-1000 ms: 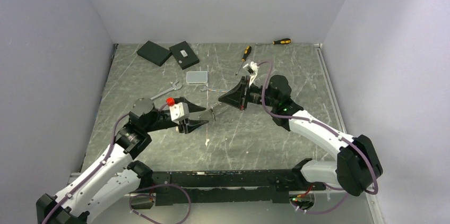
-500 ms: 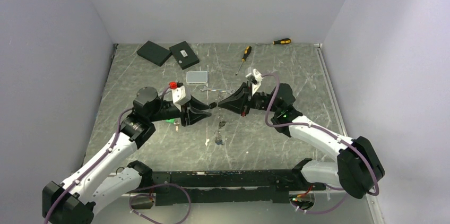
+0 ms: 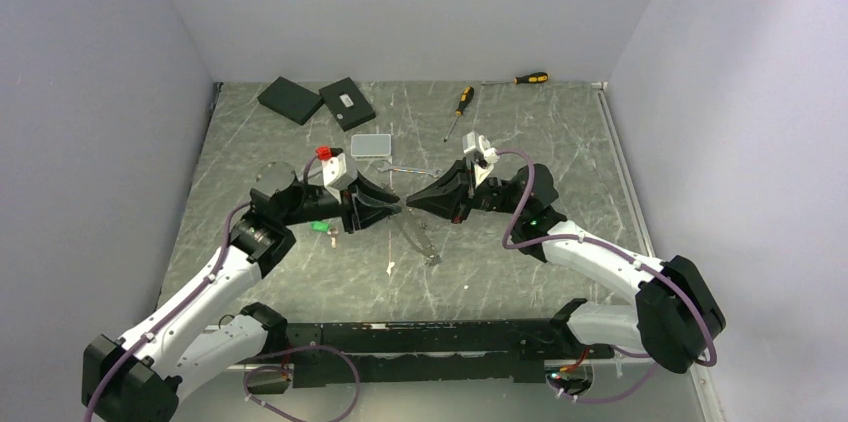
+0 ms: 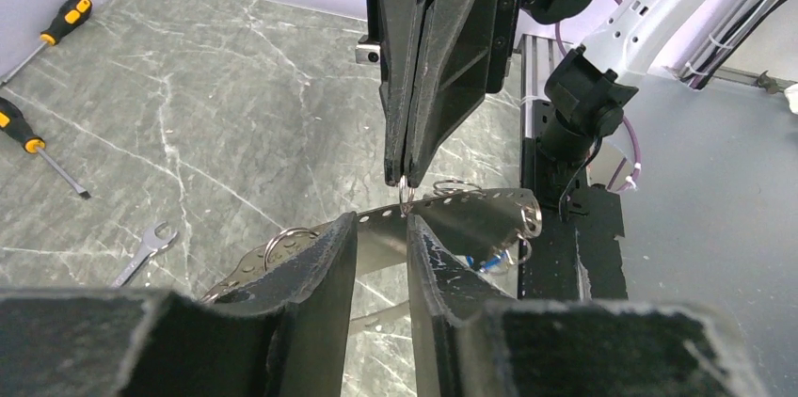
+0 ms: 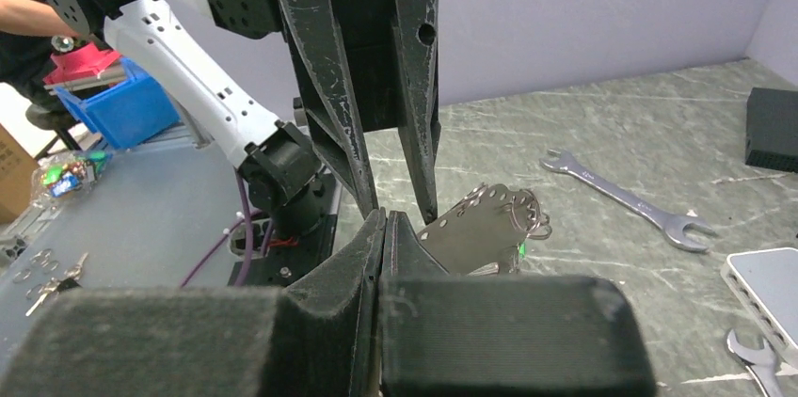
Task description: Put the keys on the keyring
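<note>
My right gripper (image 3: 410, 201) is shut on the keyring (image 4: 405, 192), a small thin wire ring threaded through a perforated metal strip (image 4: 470, 218). The strip hangs below the tips and carries more small rings. A key with a blue tag (image 4: 489, 263) dangles from the strip's far end. Another key with a green tag (image 3: 320, 227) lies on the table beside my left arm. My left gripper (image 3: 394, 205) meets the right one tip to tip. Its jaws stand a little apart on either side of the strip's upper edge, and its fingers (image 4: 329, 256) grip nothing.
Two yellow-and-black screwdrivers (image 3: 460, 102) (image 3: 530, 78) lie at the back. A silver wrench (image 3: 402, 171) lies just behind the grippers. Two black boxes (image 3: 290, 99) (image 3: 347, 102) and a pale flat case (image 3: 371, 145) sit at the back left. A tiny white scrap (image 3: 389, 267) lies in front.
My left gripper rose and moved right until its tips met the right gripper's, its jaws narrowing. The right gripper lifted the strip, which now hangs below both.
</note>
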Robot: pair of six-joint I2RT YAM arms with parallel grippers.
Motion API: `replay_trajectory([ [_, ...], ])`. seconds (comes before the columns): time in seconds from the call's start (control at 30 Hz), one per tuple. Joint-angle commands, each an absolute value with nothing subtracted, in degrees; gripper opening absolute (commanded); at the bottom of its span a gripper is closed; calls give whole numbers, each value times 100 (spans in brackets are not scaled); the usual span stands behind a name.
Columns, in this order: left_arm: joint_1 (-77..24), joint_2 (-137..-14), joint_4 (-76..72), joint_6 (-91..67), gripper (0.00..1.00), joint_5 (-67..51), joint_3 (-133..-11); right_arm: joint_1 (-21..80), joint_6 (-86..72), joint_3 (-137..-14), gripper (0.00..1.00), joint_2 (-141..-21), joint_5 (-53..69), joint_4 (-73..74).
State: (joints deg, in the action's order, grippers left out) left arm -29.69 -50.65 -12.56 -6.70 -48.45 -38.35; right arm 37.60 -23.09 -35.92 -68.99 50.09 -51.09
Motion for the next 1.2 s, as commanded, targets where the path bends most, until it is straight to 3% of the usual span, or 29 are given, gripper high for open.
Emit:
replay_trajectory([
  [0.0, -2944, -5093, -1474, -761, 31, -5101, -3858, 3805, -2225, -3633, 0, -6724, 5010, -5729],
  [0.77, -2940, -5189, -2563, -1418, 20, -5373, -3604, 3954, -2265, -3683, 0, -6967, 4713, -6092],
  [0.83, -2944, -5202, -2560, -1419, 14, -5402, -3611, 3962, -2312, -3683, 0, -7001, 4691, -6179],
  [0.9, -2944, -5212, -2507, -1398, 0, -5430, -3635, 3972, -2381, -3674, 0, -7033, 4676, -6305],
  [1.03, -2944, -5122, -2512, -1357, 0, -5372, -3592, 3999, -2472, -3691, 0, -7108, 4715, -6458],
  [1.07, -2944, -5090, -2419, -1290, 0, -5306, -3599, 3999, -2461, -3701, 1, -7097, 4708, -6370],
  [1.17, -2944, -4971, -1759, -889, 0, -5129, -3727, 3999, -2064, -3961, 35, -6902, 4641, -5176],
])
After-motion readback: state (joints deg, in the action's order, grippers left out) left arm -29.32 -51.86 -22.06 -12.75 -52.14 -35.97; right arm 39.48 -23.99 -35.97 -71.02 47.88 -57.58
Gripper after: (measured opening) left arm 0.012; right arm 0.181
